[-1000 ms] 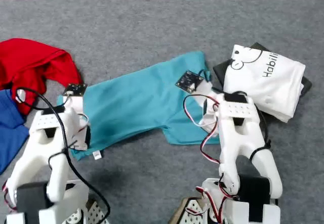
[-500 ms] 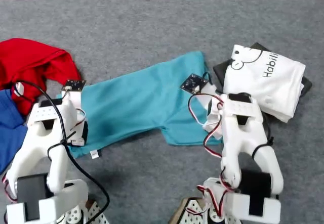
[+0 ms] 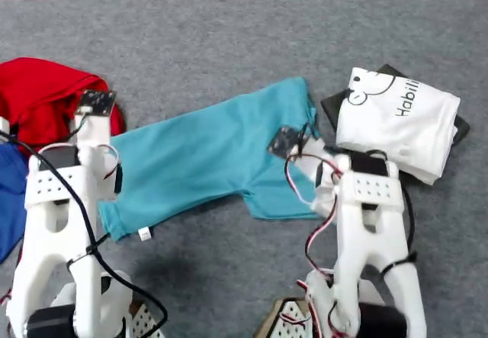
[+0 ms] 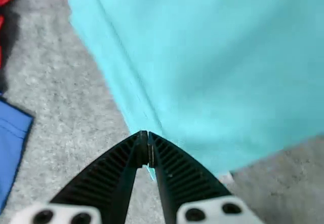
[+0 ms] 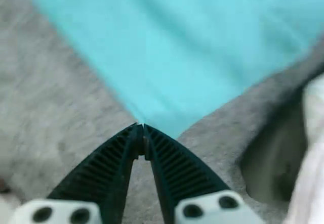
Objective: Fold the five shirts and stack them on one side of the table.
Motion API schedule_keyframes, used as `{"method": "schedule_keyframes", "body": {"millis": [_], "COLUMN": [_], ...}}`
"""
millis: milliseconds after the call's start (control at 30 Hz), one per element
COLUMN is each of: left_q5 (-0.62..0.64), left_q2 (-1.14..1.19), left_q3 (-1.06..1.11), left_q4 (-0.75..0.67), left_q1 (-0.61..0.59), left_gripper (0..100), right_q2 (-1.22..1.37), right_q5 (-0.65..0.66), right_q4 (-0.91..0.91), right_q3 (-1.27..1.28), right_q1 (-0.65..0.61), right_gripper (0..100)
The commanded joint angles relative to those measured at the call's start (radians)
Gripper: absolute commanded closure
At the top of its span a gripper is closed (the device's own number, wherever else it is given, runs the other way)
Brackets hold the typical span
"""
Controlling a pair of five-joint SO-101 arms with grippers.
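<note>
Far left on the grey tabletop (image 3: 229,40) lay a crumpled red shirt (image 3: 42,94), w/ a blue shirt (image 3: 8,201) just nearside of it at the edge, partly behind the left arm. Next right, the left pincer (image 4: 147,145) was pressed together above the left edge of the teal shirt (image 3: 206,155), no cloth showing betw. its fingers (image 4: 116,168). The teal shirt lay flat across the centre, running at a slant from near left to far right, a white tag (image 3: 145,234) at its near-left corner. The right pincer (image 5: 140,135) was shut and empty just over the shirt's near-right edge, the cloth running beneath its tips. Far right, a folded white shirt (image 3: 396,124) w/ dark print sat on a folded dark shirt (image 3: 333,109), both just beside the teal shirt's right end.
</note>
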Motion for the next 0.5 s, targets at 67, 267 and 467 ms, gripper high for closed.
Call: {"method": "schedule_keyframes", "body": {"millis": [67, 267, 467], "left_q5": [-0.002, 0.084, 0.117], "left_q2": [-0.027, -0.028, -0.028], "left_q3": [0.196, 0.327, 0.319], "left_q4": [-0.315, -0.563, -0.571], "left_q1": [-0.141, -0.226, -0.242], "left_gripper": [98, 98, 98], "right_q2": [-0.185, -0.28, -0.2], "right_q5": [0.086, 0.086, 0.051], "right_q4": [0.041, 0.064, -0.044], "right_q3": [0.073, 0.099, 0.176], "right_q1": [-0.013, -0.15, -0.252], "right_gripper": [91.9, 83.2, 82.9]}}
